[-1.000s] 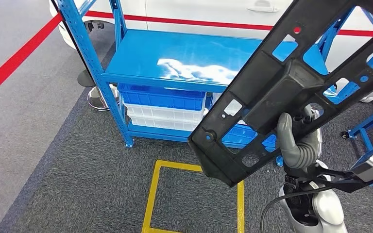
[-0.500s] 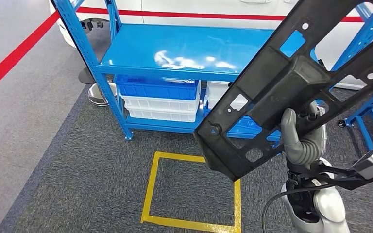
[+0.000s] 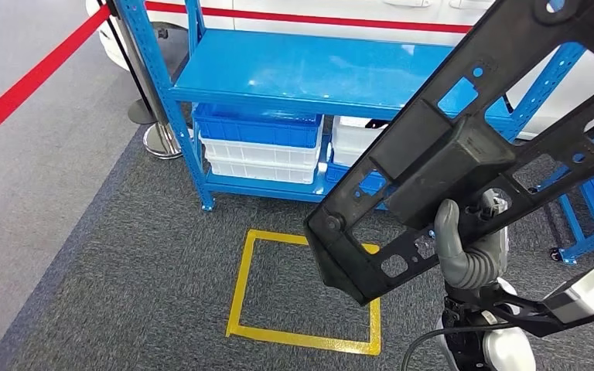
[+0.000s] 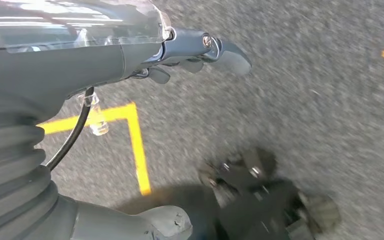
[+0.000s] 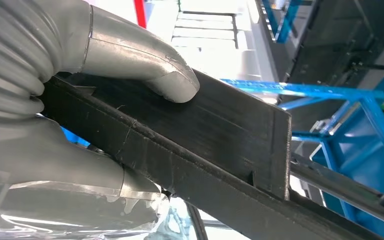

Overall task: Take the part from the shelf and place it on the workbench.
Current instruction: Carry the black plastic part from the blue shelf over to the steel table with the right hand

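Observation:
A large black plastic frame part [image 3: 464,147] with cut-out openings runs across the right of the head view, tilted up to the right. My right hand [image 3: 468,247] grips it from below near its middle block. In the right wrist view the thumb [image 5: 150,75] presses on the part's flat black bar [image 5: 220,145]. The blue shelf [image 3: 317,73] stands ahead, its top board bare. My left hand [image 4: 130,55] hangs over the grey carpet, fingers apart and holding nothing.
Blue bins [image 3: 259,131] and white bins [image 3: 259,158] fill the shelf's lower level. A yellow taped square [image 3: 240,294] marks the carpet before it. A red barrier tape [image 3: 23,85] and a stanchion base [image 3: 158,143] are at the left, and a white car [image 3: 317,9] stands behind.
The view has shifted only a little: the shelf sits about as far off and more of the yellow square shows. The part stays in my right hand at much the same tilt.

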Motion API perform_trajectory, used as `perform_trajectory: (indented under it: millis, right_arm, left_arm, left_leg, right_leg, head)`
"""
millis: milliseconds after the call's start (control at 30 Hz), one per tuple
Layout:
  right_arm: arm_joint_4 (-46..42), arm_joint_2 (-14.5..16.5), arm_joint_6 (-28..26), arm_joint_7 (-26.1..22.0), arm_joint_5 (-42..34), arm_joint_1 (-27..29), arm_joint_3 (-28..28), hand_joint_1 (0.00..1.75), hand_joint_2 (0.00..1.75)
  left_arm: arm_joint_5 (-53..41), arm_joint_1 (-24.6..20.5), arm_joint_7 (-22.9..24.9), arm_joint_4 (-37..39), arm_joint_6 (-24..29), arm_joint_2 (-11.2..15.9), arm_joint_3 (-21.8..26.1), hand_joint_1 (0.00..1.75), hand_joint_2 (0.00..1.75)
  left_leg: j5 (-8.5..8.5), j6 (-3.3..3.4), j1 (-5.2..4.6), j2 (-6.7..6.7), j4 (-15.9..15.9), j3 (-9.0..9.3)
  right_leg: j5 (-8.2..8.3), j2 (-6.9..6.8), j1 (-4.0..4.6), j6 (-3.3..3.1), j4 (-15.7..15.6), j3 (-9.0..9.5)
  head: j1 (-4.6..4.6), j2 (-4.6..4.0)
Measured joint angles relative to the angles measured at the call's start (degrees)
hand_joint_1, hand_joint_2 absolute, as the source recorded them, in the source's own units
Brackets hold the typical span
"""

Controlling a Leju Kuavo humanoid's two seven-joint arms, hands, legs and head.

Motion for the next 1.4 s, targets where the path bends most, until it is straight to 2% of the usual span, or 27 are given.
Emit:
perform_trajectory:
  millis: [67,100,133,167,233,300,333,400,467,567,600,633,667,733,800,867,933,967,1067,1100,1133,1167,1200,1233,1300,1333,1400]
  right_arm:
    - [-0.04,0.0,-0.1,0.0,0.05,0.32,0.07,1.75,1.75]
    - [-0.05,0.01,-0.19,-0.01,0.14,0.51,0.09,1.75,1.75]
    - [-0.05,0.02,-0.28,-0.01,0.26,0.73,0.11,1.75,1.75]
    - [-0.05,0.05,-0.39,-0.03,0.42,0.97,0.13,1.75,1.75]
    - [-0.05,0.15,-0.64,-0.05,0.61,1.35,0.14,1.75,1.75]
    - [-0.05,0.3,-0.9,-0.07,0.69,1.67,0.14,1.75,1.75]
    - [-0.05,0.38,-1.02,-0.06,0.7,1.84,0.13,1.75,1.75]
    - [-0.05,0.61,-1.22,0.07,0.72,2.33,0.03,1.75,1.75]
    - [-0.05,0.87,-1.3,0.22,0.64,2.69,-0.16,1.75,1.75]
    - [-0.05,1.27,-1.32,0.29,0.31,3.05,-0.52,1.75,1.75]
    - [-0.05,1.35,-1.32,0.32,0.2,3.18,-0.64,1.75,1.75]
    - [-0.05,1.41,-1.32,0.34,0.13,3.29,-0.74,1.75,1.75]
    - [-0.05,1.46,-1.32,0.37,0.05,3.37,-0.83,1.75,1.75]
    - [-0.05,1.63,-1.3,0.42,-0.14,3.47,-1.07,1.75,1.75]
    - [-0.05,1.78,-1.16,0.49,-0.51,3.35,-1.33,1.75,1.75]
    - [-0.05,1.86,-0.97,0.59,-0.98,2.9,-1.52,1.75,1.75]
    - [-0.05,1.95,-0.91,0.7,-1.29,2.41,-1.7,1.75,1.75]
    - [-0.04,1.99,-0.92,0.75,-1.37,2.22,-1.83,1.75,1.75]
    - [-0.01,2.19,-0.91,0.86,-1.55,1.92,-2.06,1.75,1.75]
    - [0.04,2.26,-0.91,0.86,-1.61,1.91,-2.07,1.75,1.75]
    - [0.11,2.32,-0.9,0.8,-1.68,1.92,-2.07,1.75,1.75]
    - [0.19,2.42,-0.91,0.66,-1.67,1.94,-2.07,1.75,1.75]
    - [0.25,2.58,-0.94,0.39,-1.53,1.97,-2.07,1.75,1.75]
    - [0.28,2.81,-1.0,-0.02,-1.21,2.03,-2.07,1.75,1.75]
    - [0.27,3.4,-1.21,-0.96,-0.25,2.32,-2.03,1.75,1.75]
    - [0.26,3.72,-1.29,-1.34,0.2,2.58,-2.02,1.75,1.75]
    - [0.25,4.22,-1.39,-1.79,0.71,3.17,-1.99,1.75,1.75]
  left_arm:
    - [-0.03,0.08,0.04,0.0,-0.07,0.07,-0.02,0.0,1.75]
    - [-0.05,0.11,0.11,0.0,-0.16,0.08,-0.02,0.0,1.75]
    - [-0.11,0.15,0.26,0.0,-0.3,0.08,-0.03,0.0,1.75]
    - [-0.2,0.18,0.44,0.0,-0.46,0.06,-0.06,0.0,1.75]
    - [-0.42,0.19,0.86,0.0,-0.67,0.03,-0.22,0.0,1.75]
    - [-0.61,0.23,1.31,0.0,-0.63,-0.01,-0.52,0.0,1.75]
    - [-0.68,0.29,1.52,0.0,-0.55,-0.03,-0.69,0.0,1.75]
    - [-0.95,0.44,1.87,0.02,-0.4,-0.03,-1.07,0.0,1.75]
    - [-1.29,0.54,2.03,0.05,-0.34,0.02,-1.39,0.0,1.75]
    - [-1.54,0.72,2.02,0.07,-0.42,0.12,-1.66,0.0,1.75]
    - [-1.55,0.74,2.0,0.07,-0.44,0.16,-1.74,0.0,1.75]
    - [-1.55,0.76,1.98,0.07,-0.46,0.2,-1.82,0.0,1.75]
    - [-1.56,0.78,1.97,0.07,-0.47,0.23,-1.91,0.0,1.75]
    - [-1.64,0.81,1.87,0.07,-0.58,0.25,-2.17,0.0,1.75]
    - [-1.8,0.73,1.65,0.07,-0.85,0.25,-2.44,0.0,1.75]
    - [-1.88,0.58,1.51,0.07,-1.25,0.25,-2.58,0.0,1.75]
    - [-1.88,0.37,1.63,0.07,-1.66,0.25,-2.66,0.0,1.75]
    - [-1.89,0.21,1.75,0.07,-1.79,0.27,-2.71,0.0,1.75]
    - [-1.96,-0.21,2.03,0.07,-1.85,0.33,-2.83,0.0,1.75]
    - [-1.97,-0.27,2.05,0.07,-1.83,0.37,-2.84,0.0,1.75]
    - [-1.98,-0.31,2.07,0.07,-1.8,0.43,-2.85,0.0,1.75]
    - [-2.01,-0.34,2.09,0.07,-1.78,0.49,-2.86,0.0,1.75]
    - [-2.04,-0.35,2.11,0.07,-1.74,0.56,-2.87,0.0,1.75]
    - [-2.08,-0.35,2.13,0.07,-1.69,0.61,-2.89,0.0,1.75]
    - [-2.08,-0.32,2.1,0.07,-1.57,0.71,-2.91,0.0,1.75]
    - [-2.06,-0.29,2.07,0.07,-1.53,0.76,-2.91,0.0,1.75]
    - [-2.04,-0.16,2.02,0.07,-1.45,0.9,-2.91,0.0,1.75]
  left_leg:
    - [1.19,0.28,-0.13,0.09,0.15,-1.61]
    - [1.77,0.27,-0.2,0.11,0.27,-2.44]
    - [2.29,0.21,-0.27,0.12,0.44,-3.29]
    - [2.72,0.1,-0.31,0.11,0.66,-4.08]
    - [3.31,-0.21,-0.38,0.06,1.24,-5.33]
    - [3.76,-0.73,-0.49,0.03,1.85,-6.07]
    - [4.03,-1.07,-0.51,0.03,1.99,-6.26]
    - [4.5,-1.75,-0.47,-0.03,2.08,-6.48]
    - [2.77,-2.44,-0.39,-0.23,3.54,-7.22]
    - [-4.71,-3.47,-0.1,-0.39,12.66,-9.92]
    - [-6.36,-3.73,0.0,-0.4,15.96,-10.53]
    - [-6.66,-3.89,0.07,-0.41,17.7,-10.41]
    - [-5.99,-3.97,0.12,-0.41,17.83,-9.65]
    - [-2.9,-3.86,0.21,-0.44,11.84,-4.91]
    - [-1.76,-3.34,0.06,-0.57,3.91,0.17]
    - [-2.14,-2.62,-0.23,-0.66,1.07,1.39]
    - [-1.31,-1.7,-0.09,-0.53,0.71,0.74]
    - [-0.75,-1.17,0.02,-0.43,0.54,0.39]
    - [0.93,-0.12,-0.02,-0.18,0.46,-1.38]
    - [1.42,-0.04,-0.1,-0.14,0.57,-2.12]
    - [1.84,-0.08,-0.15,-0.12,0.72,-2.83]
    - [2.21,-0.16,-0.17,-0.11,0.92,-3.52]
    - [2.49,-0.28,-0.17,-0.11,1.21,-4.18]
    - [2.72,-0.42,-0.16,-0.11,1.57,-4.78]
    - [3.16,-0.87,-0.31,-0.15,2.24,-5.78]
    - [3.45,-1.18,-0.38,-0.16,2.43,-6.11]
    - [4.15,-1.89,-0.47,-0.16,2.45,-6.54]
  right_leg:
    - [-5.17,0.0,0.02,0.29,7.5,-1.9]
    - [-6.07,0.0,0.02,0.39,10.41,-2.26]
    - [-5.59,-0.01,0.04,0.4,11.59,-1.76]
    - [-4.18,-0.01,0.05,0.32,10.68,-0.17]
    - [-1.8,-0.01,0.13,-0.14,3.69,5.46]
    - [-2.2,0.02,0.45,-0.82,-3.4,10.16]
    - [-2.78,0.03,0.67,-1.14,-5.09,11.08]
    - [-2.43,-0.06,0.72,-1.87,-5.68,10.96]
    - [-1.53,-0.29,0.41,-2.73,-5.94,10.34]
    - [-0.1,-0.47,0.32,-3.44,-5.98,8.67]
    - [0.38,-0.48,0.35,-3.46,-5.92,7.96]
    - [0.83,-0.48,0.36,-3.4,-5.81,7.26]
    - [1.2,-0.48,0.36,-3.32,-5.65,6.63]
    - [1.84,-0.45,0.31,-2.97,-5.06,5.32]
    - [2.45,-0.44,0.4,-2.36,-4.52,4.37]
    - [3.29,-0.49,0.46,-1.66,-4.5,3.98]
    - [3.38,-0.48,0.47,-0.95,-4.17,3.62]
    - [2.32,-0.42,0.49,-0.69,-3.15,3.18]
    - [-4.98,-0.18,0.5,-0.43,5.78,0.37]
    - [-6.67,-0.15,0.49,-0.39,8.95,-0.36]
    - [-7.07,-0.13,0.48,-0.38,10.69,-0.41]
    - [-6.37,-0.14,0.47,-0.41,10.65,0.42]
    - [-4.92,-0.14,0.46,-0.5,8.6,2.24]
    - [-3.5,-0.15,0.46,-0.66,5.07,4.81]
    - [-2.53,-0.12,0.72,-1.15,-1.99,9.33]
    - [-2.7,-0.1,0.88,-1.4,-4.01,10.35]
    - [-2.59,-0.04,0.98,-2.03,-4.98,10.19]
  head:
    - [0.1,-0.01]
    - [0.1,-0.01]
    - [0.1,0.0]
    - [0.11,0.01]
    - [0.11,0.0]
    - [0.06,-0.01]
    - [0.11,-0.01]
    - [0.27,0.01]
    - [0.28,0.01]
    - [-0.01,0.01]
    - [-0.03,0.01]
    - [-0.03,0.01]
    - [-0.03,0.01]
    - [-0.04,0.0]
    - [0.0,0.0]
    - [0.03,0.0]
    - [0.03,0.01]
    - [0.13,0.01]
    - [0.38,0.01]
    - [0.38,0.0]
    - [0.38,0.0]
    - [0.38,0.0]
    - [0.39,0.0]
    - [0.4,0.0]
    - [0.37,0.0]
    - [0.37,0.0]
    - [0.33,0.0]
